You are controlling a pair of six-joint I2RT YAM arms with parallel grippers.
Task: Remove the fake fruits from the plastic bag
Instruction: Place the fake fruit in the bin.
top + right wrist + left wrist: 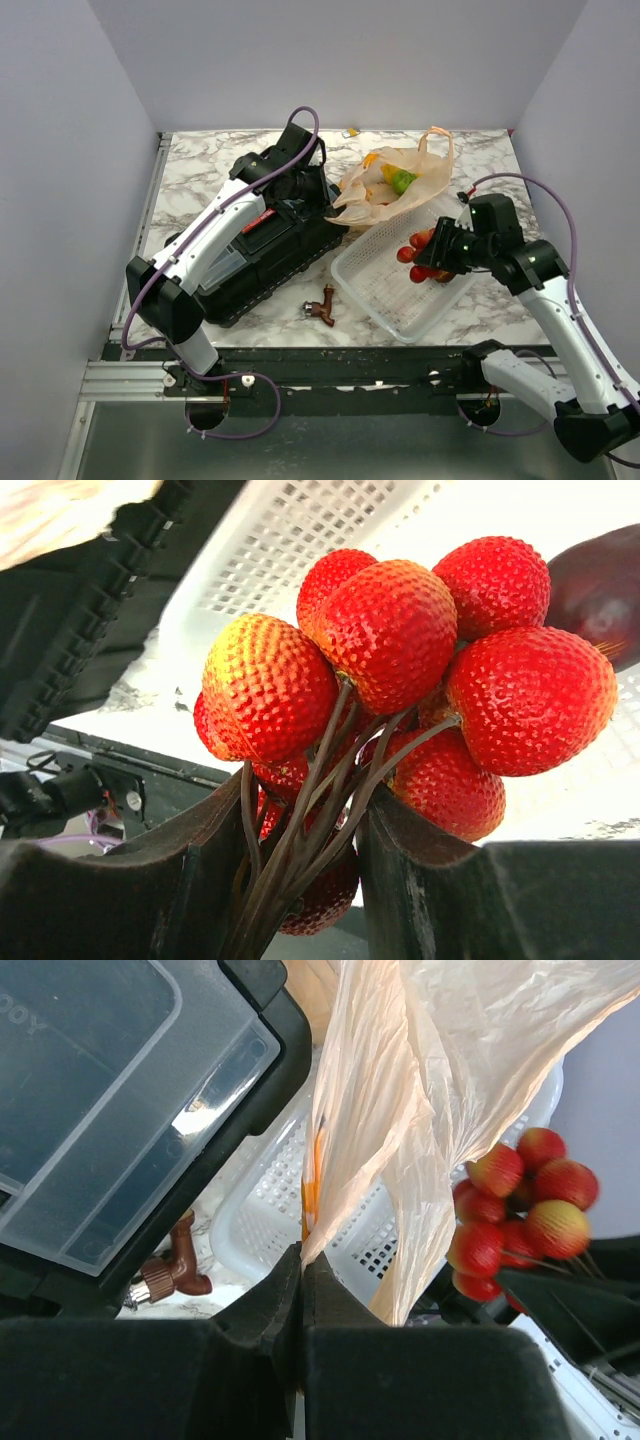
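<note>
L gripper [302, 1260] is pressed together, pinching an edge of the plastic bag [420, 1080]; the film rises out of the jaws in the L wrist view. In the top view that gripper [312, 188] sits at the bag's [395, 190] 9 o'clock side, over the far end of a black case [265, 250] w/ a clear lid [100, 1110].

R gripper [300, 820] is pinching the brown stems of the red berry cluster [400, 660], berries sticking out past the fingertips. From above, R gripper [445, 250] holds the cluster [418, 255] over the white mesh basket [390, 290], at the basket's 3 o'clock side; can't tell if it touches the mesh.

Bag lies at 12 o'clock on the marble table [200, 170], its near edge overlapping the basket's far corner. Inside it a green lime [403, 181] shows w/ a yellow fruit [386, 172] just beside it at 10 o'clock.

A dark maroon fruit [600, 590] sits at 2 o'clock of the cluster in the R wrist view. A small brown fitting [322, 305] lies on the table btwn case and basket, at 6 o'clock
</note>
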